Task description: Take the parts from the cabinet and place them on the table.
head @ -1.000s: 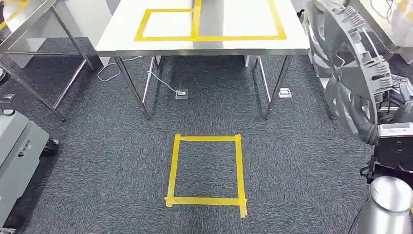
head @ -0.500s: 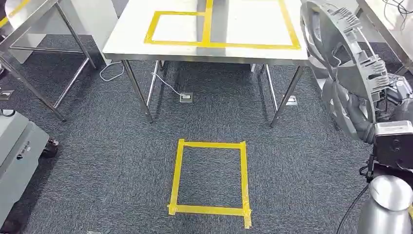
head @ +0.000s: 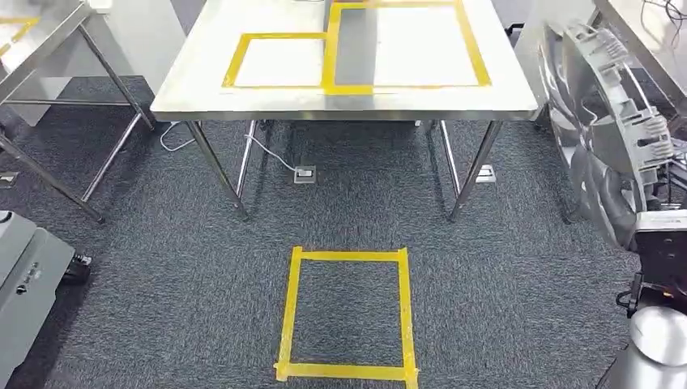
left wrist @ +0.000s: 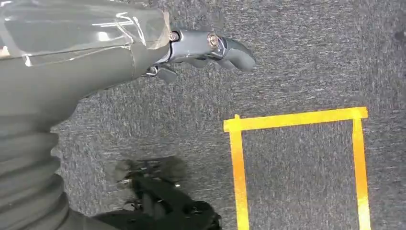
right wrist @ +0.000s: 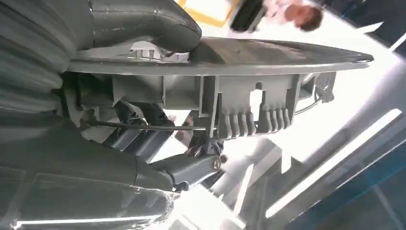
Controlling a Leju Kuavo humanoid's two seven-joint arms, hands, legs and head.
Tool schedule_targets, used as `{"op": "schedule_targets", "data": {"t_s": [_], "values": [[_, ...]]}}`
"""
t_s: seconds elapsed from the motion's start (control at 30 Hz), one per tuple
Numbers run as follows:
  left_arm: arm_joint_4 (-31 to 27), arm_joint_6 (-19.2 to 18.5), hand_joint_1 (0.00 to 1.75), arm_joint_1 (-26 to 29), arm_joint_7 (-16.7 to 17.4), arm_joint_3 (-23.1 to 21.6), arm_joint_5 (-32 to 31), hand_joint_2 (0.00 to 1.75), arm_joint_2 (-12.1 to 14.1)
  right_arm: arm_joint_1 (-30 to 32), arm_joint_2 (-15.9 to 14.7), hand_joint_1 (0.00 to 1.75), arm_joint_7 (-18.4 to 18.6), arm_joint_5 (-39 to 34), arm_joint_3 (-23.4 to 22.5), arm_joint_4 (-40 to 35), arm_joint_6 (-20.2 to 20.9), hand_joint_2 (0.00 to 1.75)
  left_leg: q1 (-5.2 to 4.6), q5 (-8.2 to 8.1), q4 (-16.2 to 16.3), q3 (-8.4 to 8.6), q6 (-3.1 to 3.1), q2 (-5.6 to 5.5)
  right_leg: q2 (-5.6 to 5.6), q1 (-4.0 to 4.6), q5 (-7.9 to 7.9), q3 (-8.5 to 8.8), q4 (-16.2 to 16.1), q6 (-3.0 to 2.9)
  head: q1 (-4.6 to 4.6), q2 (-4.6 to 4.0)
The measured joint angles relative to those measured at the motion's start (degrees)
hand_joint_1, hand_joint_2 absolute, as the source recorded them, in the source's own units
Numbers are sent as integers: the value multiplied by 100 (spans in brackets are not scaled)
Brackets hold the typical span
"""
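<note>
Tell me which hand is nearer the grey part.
Right. The right hand grips the grey part; the left hand hangs over the carpet, away from it.

From the head I look forward and down at the tabletop and the yellow tape square on the carpet before its near edge, a square my left wrist camera shares from close above the floor, while my right wrist camera sits tight against the grey part.
</note>
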Motion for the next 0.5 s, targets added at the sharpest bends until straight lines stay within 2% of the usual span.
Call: {"op": "schedule_targets", "data": {"t_s": [0.03,0.07,0.1,0.13,0.2,0.23,0.27,0.3,0.33,0.37,0.4,0.43,0.47,0.5], "values": [[0,0,0,6,-11,0,-31,175,0,23,-7,171,-4,4,-61,-18,-4,175,-7,233,-374,86,46,0,10,19,-61,85,-3,1,0,0],[0,7,0,13,-26,2,-48,175,6,44,-15,171,-17,9,-126,-43,-11,175,-43,663,-895,211,156,-2,11,45,-127,182,-14,5,2,0],[0,37,0,25,-44,7,-57,175,28,68,-22,171,-33,9,-188,-63,-15,175,-120,1208,-1324,297,312,-11,18,3,-189,167,-43,-3,7,0],[0,50,0,31,-59,13,-83,175,64,70,-24,171,-57,7,-247,-61,-31,175,-183,1308,-1418,303,366,-94,58,70,-238,302,-50,56,35,0],[0,57,0,39,-90,9,-105,175,57,102,-50,171,-72,0,-343,-96,-42,175,-199,1233,-1531,430,398,-65,70,58,-245,404,-119,101,-7,0],[2,68,0,40,-103,9,-107,175,57,115,-77,171,-74,7,-386,-113,-42,175,-200,1219,-1586,491,420,-36,70,61,-196,411,-107,181,-2,0],[4,70,0,39,-114,7,-114,175,59,120,-96,171,-68,7,-437,-133,-42,175,-185,1227,-1649,609,433,-43,67,74,-177,426,-54,222,4,0],[4,90,0,38,-129,4,-120,175,61,151,-118,171,-72,0,-485,-133,-39,175,-157,1214,-1733,735,439,-52,13,65,-181,220,321,193,26,0],[7,96,0,28,-133,2,-122,175,61,148,-138,171,-83,-20,-505,-135,-39,175,-157,1187,-1735,771,477,-48,11,61,-189,-27,736,180,15,0],[20,107,0,20,-140,-2,-146,175,61,156,-160,171,-105,-42,-533,-135,-33,175,-152,1141,-1736,804,474,-49,9,60,-280,-343,1187,177,22,0],[39,120,0,12,-146,-11,-157,175,57,177,-179,171,-120,-66,-570,-135,-22,175,-153,1092,-1736,843,474,-56,8,59,-507,-603,1518,149,11,0],[61,147,0,10,-162,-20,-164,175,57,205,-212,171,-133,-90,-607,-129,-9,175,-152,1039,-1736,896,465,-76,7,57,-753,-806,1719,127,15,0],[83,166,0,10,-170,-26,-166,175,57,219,-236,171,-144,-105,-625,-125,15,175,-150,989,-1736,955,453,-90,5,46,-841,-906,1716,157,22,0],[109,173,0,10,-175,-28,-166,175,57,231,-258,171,-144,-107,-634,-118,31,175,-145,925,-1734,1037,428,-105,-4,18,-759,-897,1464,225,17,0]]}}
